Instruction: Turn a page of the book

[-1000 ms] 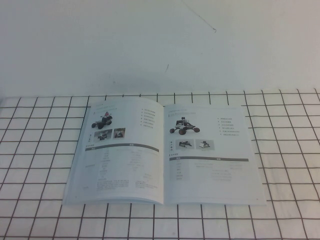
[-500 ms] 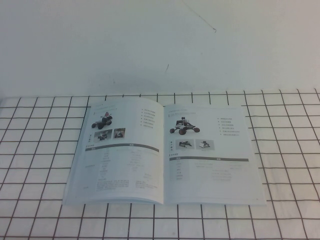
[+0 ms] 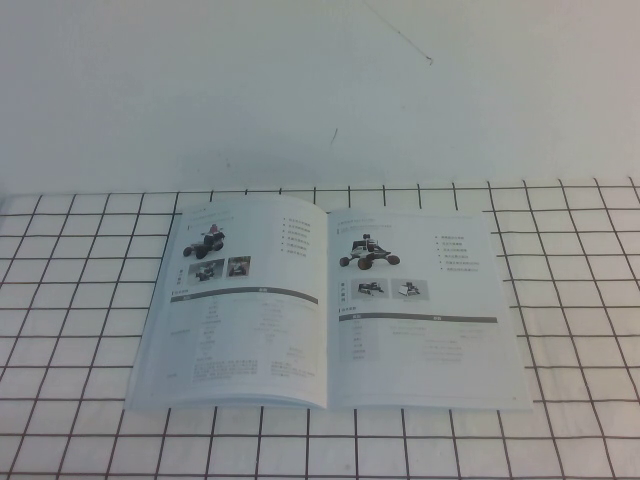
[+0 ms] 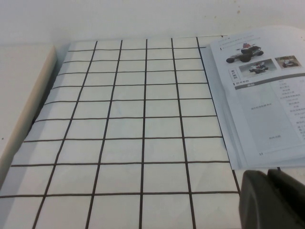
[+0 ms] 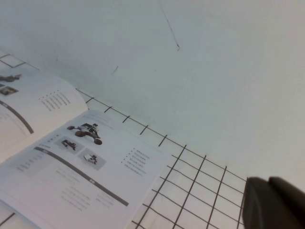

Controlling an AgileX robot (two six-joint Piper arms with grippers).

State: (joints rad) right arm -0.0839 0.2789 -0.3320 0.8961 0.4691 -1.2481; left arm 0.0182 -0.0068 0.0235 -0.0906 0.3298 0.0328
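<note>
The book lies open and flat on the grid-patterned cloth. Its left-hand page and its right-hand page each show a small wheeled buggy, a dark header bar and tables. No flat-machine picture is in view. Neither gripper shows in the high view. My left gripper is shut and empty, low over the cloth just off the book's near left corner. My right gripper is shut and empty, raised off the book's right side.
The white cloth with black grid lines covers the table up to a plain white back wall. In the left wrist view a cream table edge runs along the cloth's left side.
</note>
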